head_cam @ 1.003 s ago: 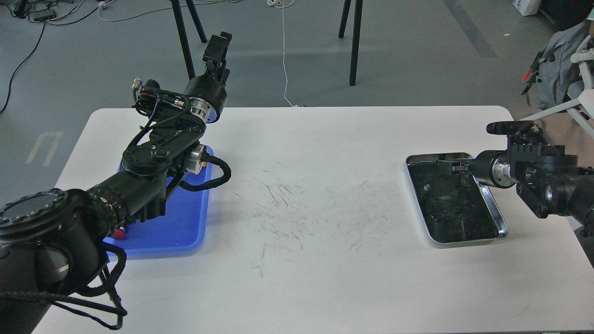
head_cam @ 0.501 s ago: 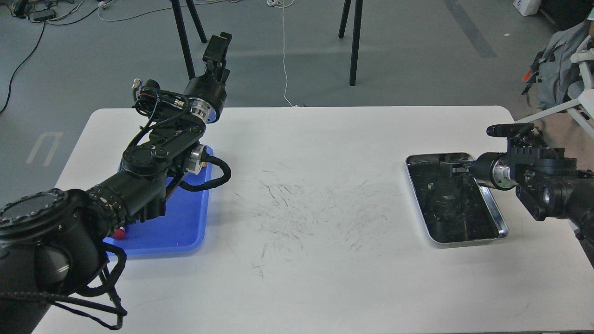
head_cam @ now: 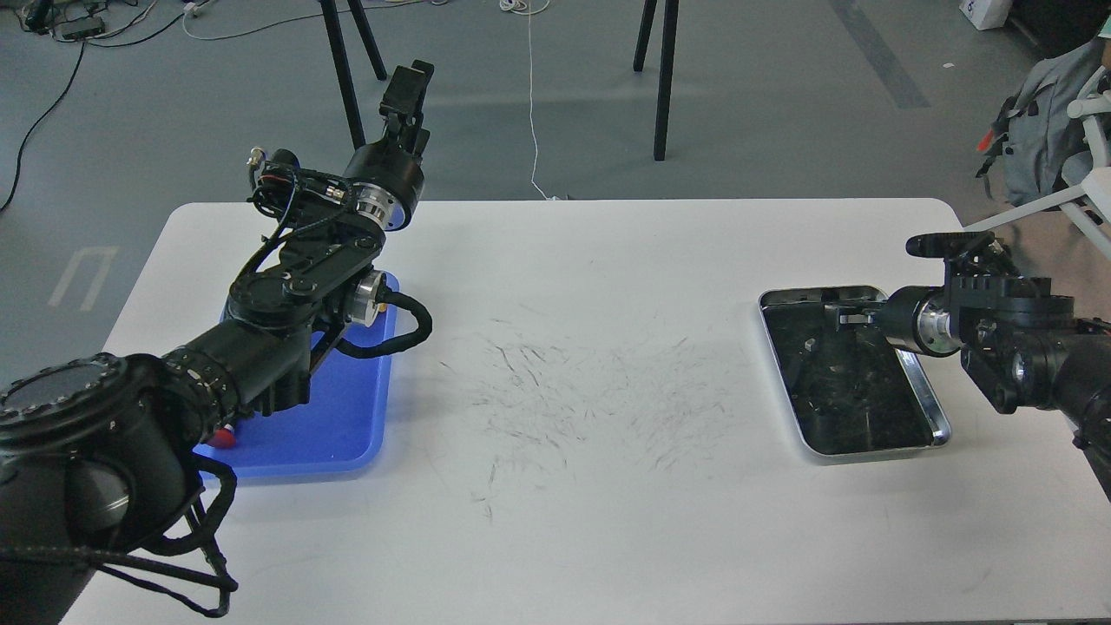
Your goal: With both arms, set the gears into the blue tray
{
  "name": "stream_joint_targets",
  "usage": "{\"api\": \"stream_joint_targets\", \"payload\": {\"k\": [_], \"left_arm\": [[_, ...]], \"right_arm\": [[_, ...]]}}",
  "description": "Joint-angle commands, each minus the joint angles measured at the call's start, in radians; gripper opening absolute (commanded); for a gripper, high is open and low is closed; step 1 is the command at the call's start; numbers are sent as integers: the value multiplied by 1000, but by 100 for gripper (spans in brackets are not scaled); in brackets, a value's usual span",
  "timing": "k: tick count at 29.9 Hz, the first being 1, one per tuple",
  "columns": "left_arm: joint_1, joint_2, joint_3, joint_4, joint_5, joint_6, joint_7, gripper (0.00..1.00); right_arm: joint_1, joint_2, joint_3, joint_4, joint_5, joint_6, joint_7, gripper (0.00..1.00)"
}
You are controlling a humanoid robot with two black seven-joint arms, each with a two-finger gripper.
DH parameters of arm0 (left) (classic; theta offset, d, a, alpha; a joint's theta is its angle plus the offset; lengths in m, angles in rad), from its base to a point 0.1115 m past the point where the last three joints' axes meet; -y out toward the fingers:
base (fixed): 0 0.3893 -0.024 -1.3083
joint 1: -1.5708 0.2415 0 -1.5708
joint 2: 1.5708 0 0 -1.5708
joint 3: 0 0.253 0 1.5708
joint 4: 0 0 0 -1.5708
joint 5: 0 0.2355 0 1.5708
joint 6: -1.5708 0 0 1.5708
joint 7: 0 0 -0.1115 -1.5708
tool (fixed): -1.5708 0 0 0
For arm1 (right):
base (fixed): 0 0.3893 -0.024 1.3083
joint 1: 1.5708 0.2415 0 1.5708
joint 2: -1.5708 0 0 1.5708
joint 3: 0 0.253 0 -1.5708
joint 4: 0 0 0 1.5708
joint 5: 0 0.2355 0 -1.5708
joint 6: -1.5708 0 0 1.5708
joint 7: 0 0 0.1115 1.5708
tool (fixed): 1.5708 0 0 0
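The blue tray (head_cam: pixel 347 417) lies on the left of the white table, largely covered by my left arm. My left gripper (head_cam: pixel 406 87) is raised high past the table's far edge, pointing up and away; its fingers are seen side-on and I cannot tell them apart. My right gripper (head_cam: pixel 838 314) reaches from the right over the far part of the shiny silver tray (head_cam: pixel 929 395). It is small and dark against the tray's dark reflection, so its state is unclear. I cannot make out any gears; they are hidden or lost in the reflections.
A red-capped part (head_cam: pixel 224 437) sits in the blue tray's near left corner by my left forearm. The table (head_cam: pixel 573 347) is scuffed in the middle. Black stand legs (head_cam: pixel 664 78) and cables are on the floor beyond; a grey bag (head_cam: pixel 1046 121) is at the far right.
My right arm has come down slightly over the silver tray. The left arm has not moved.
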Motion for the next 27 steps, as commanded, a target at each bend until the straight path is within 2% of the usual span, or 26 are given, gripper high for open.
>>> {"api": "stream_joint_targets", "payload": {"k": [1, 14, 27], "left_arm": [[0, 1, 0, 0, 0, 0, 0, 100], [0, 1, 0, 2, 0, 0, 0, 100], [0, -13, 0, 35, 0, -1, 0, 100]], "right_arm": [[0, 0, 1, 1, -1, 1, 0, 38], [2, 2, -2, 1, -1, 1, 0, 20], [5, 3, -2, 4, -1, -2, 0, 15]]}}
